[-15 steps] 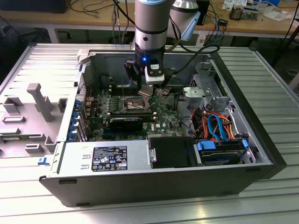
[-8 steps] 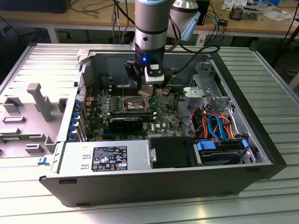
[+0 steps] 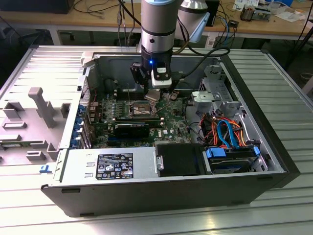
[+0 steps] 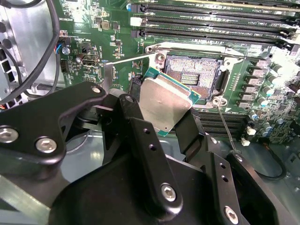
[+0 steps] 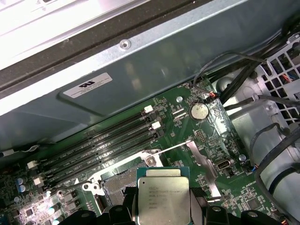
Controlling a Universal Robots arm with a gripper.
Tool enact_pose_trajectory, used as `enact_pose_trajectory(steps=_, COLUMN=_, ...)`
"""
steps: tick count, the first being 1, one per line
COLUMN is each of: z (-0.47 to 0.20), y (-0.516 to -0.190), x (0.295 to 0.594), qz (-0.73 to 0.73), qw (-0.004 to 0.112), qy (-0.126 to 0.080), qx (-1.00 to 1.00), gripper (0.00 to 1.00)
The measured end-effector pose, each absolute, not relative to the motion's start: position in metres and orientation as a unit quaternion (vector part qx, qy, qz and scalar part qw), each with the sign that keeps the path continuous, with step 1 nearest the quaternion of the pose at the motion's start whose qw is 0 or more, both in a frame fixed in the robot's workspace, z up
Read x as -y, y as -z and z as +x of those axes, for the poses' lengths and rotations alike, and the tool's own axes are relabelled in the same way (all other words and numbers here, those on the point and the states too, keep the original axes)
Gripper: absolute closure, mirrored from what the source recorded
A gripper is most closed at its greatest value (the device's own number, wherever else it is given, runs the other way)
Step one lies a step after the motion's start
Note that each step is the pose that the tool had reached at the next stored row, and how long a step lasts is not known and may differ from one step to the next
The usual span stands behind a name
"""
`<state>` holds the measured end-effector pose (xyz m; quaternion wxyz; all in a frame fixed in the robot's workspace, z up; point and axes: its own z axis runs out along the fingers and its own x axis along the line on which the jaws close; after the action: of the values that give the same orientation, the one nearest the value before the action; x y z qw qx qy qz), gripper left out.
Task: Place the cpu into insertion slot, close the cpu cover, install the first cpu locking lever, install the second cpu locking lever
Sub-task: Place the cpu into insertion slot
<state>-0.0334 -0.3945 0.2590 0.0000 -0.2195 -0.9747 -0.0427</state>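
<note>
A ribbed metal surface carries the open case; desks line the exterior view's top. The pincer pinches the square cpu, which is tilted near the insertion slot.

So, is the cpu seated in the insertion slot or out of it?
Out: the pincer grips the cpu clear of the insertion slot, whose dark centre lies bare.

Illegible print on cpu, label
</note>
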Motion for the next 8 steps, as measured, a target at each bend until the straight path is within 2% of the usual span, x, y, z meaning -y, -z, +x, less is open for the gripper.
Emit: enact_pose_trajectory(steps=8, z=-0.0334, y=-0.2587, x=0.3945, qz=-0.224, qw=0.000, qy=0.043, qx=0.974, gripper=0.46)
